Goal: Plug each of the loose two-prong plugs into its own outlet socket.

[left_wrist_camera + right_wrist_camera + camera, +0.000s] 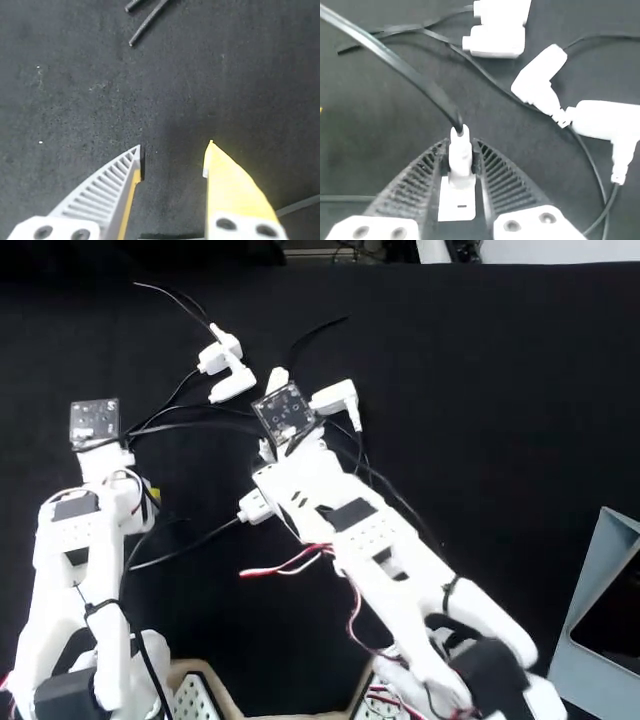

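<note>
Plug clamped in right gripper, base partly hidden; cable attached.

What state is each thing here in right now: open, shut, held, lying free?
Left gripper: open, empty.
Right gripper: shut on the held plug.
Held plug: clamped, black cord attached.
Angled plug: lying on the cloth, ungripped.
Thin cords: lying slack.

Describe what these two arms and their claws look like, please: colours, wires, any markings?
Both arms, left arm and right arm, are white plastic shells with black motor blocks. Red and white wires trail along the right one. The left gripper has one ribbed pale finger and one yellow; the right gripper has black ribbed fingers.
</note>
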Robot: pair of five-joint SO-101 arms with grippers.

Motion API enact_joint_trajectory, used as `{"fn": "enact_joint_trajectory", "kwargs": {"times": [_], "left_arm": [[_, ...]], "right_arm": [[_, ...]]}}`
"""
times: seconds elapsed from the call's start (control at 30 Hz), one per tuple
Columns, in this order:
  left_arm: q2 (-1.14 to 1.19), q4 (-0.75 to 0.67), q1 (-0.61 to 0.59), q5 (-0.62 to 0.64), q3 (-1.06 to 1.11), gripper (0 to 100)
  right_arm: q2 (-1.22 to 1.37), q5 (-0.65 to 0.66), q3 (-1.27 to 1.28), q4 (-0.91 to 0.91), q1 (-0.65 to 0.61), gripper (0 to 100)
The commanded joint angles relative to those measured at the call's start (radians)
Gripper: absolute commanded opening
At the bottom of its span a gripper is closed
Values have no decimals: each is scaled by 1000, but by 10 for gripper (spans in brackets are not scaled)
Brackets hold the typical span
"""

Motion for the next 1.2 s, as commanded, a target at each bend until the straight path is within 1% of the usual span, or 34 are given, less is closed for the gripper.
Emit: {"fn": "enact_joint_trajectory", "kwargs": {"times": [0.0, 0.1, 0.33, 0.57, 0.67, 0.97, 1.1, 1.17], "left_arm": [[-31, -11, 4, 112, -131, 211], [-31, -11, 42, 158, -186, 211], [-31, -14, 170, 293, -223, 211], [-32, -9, 268, 301, -246, 211], [-66, -9, 312, 301, -223, 211], [-353, -25, 447, 301, -67, 211], [-422, -101, 460, 293, 13, 211], [-439, -107, 463, 287, 33, 223]], "right_arm": [[-91, -51, -16, 44, 0, 11], [-151, -115, -15, 91, 0, 11], [-288, -160, 19, 180, -81, 11], [-305, -160, 59, 178, -97, 11], [-305, -160, 62, 178, -97, 11], [-305, -155, 85, 178, -97, 11], [-305, -153, 94, 178, -97, 11], [-305, -153, 101, 178, -97, 11]]}}
